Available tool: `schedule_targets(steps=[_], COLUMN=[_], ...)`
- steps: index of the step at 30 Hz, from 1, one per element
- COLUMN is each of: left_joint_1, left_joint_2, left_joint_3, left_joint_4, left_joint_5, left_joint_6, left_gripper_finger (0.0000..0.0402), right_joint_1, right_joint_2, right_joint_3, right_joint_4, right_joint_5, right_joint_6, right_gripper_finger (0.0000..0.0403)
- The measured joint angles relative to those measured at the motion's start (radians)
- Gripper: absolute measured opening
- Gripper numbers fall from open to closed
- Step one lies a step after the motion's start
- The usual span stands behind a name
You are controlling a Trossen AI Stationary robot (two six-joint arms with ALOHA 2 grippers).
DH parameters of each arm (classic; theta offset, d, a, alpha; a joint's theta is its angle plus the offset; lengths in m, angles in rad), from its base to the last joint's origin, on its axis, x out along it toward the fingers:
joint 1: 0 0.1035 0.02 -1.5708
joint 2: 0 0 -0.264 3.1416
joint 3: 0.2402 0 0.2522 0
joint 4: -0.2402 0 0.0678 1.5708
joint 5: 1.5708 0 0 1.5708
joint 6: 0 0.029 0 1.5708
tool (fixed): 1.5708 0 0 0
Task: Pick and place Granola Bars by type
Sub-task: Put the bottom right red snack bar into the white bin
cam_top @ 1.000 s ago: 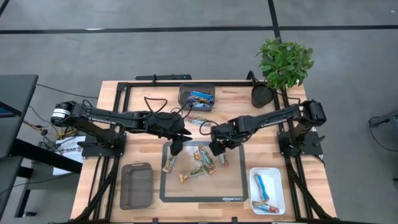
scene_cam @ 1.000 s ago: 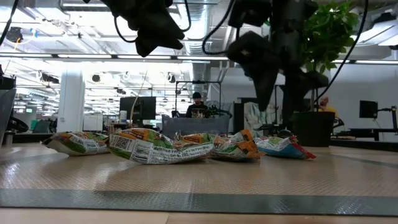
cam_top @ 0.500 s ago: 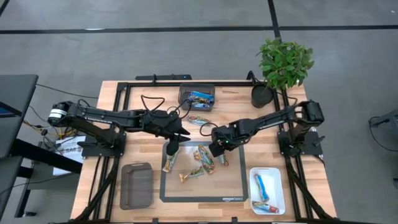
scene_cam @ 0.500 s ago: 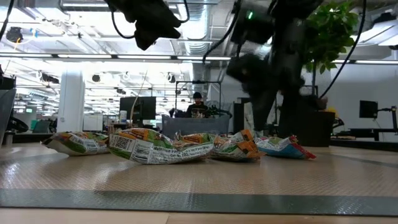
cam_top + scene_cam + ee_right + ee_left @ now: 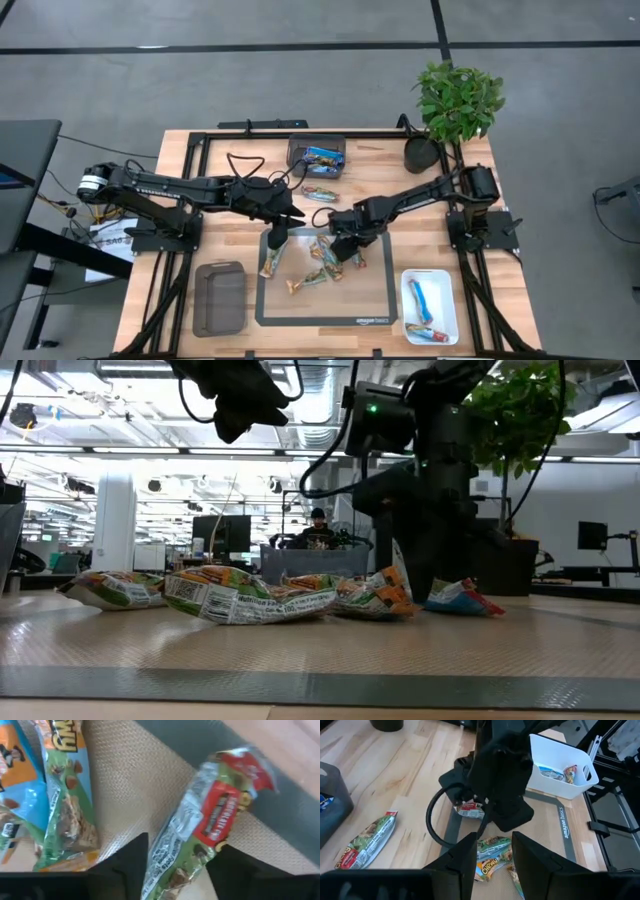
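Observation:
Several shiny wrapped granola bars lie flat on the grey mat (image 5: 375, 300). My right gripper (image 5: 340, 252) is down among them and open, its fingers astride a green-and-red bar (image 5: 205, 825). My left gripper (image 5: 279, 238) hovers open above the mat's far left corner, over a brown-orange bar (image 5: 271, 263). In the left wrist view, more bars (image 5: 492, 855) show past its fingers. One bar (image 5: 320, 193) lies on the bare wood. A blue bar (image 5: 322, 156) sits in the far dark bin, and two more (image 5: 425, 300) are in the white tray. My right gripper comes down on the green-and-red bar from above, with one finger (image 5: 127, 857) on each long side and the fingers lying across the bar. The bar rests on the mat. I cannot tell whether the fingers touch it.
A dark grey bin (image 5: 220, 297) stands on the near left of the table, and a white tray (image 5: 452, 310) on the near right. A potted plant (image 5: 458, 100) stands at the far right corner. Black frame rails run along both sides. A person sits far behind the table (image 5: 317, 530).
My right gripper has come down and toward the table's near left, from above the bars to the mat, around the green-and-red bar. The bar beside it now has one end tipped up. My left gripper has stayed where it was.

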Motion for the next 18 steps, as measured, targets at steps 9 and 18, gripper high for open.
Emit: schedule_targets(steps=[9,18], left_joint_1=[0.0,0.0], left_joint_2=[0.0,0.0], left_joint_3=[0.0,0.0], left_joint_4=[0.0,0.011], left_joint_5=[-0.007,0.066], left_joint_6=[-0.001,0.087], left_gripper_finger=[0.0116,0.0116], right_joint_1=[-0.007,-0.033], right_joint_2=[-0.01,-0.201], right_joint_3=[0.005,0.006], right_joint_4=[0.007,-0.04], right_joint_5=[-0.004,-0.099], right_joint_6=[-0.007,-0.005], right_gripper_finger=[0.0039,0.0031])
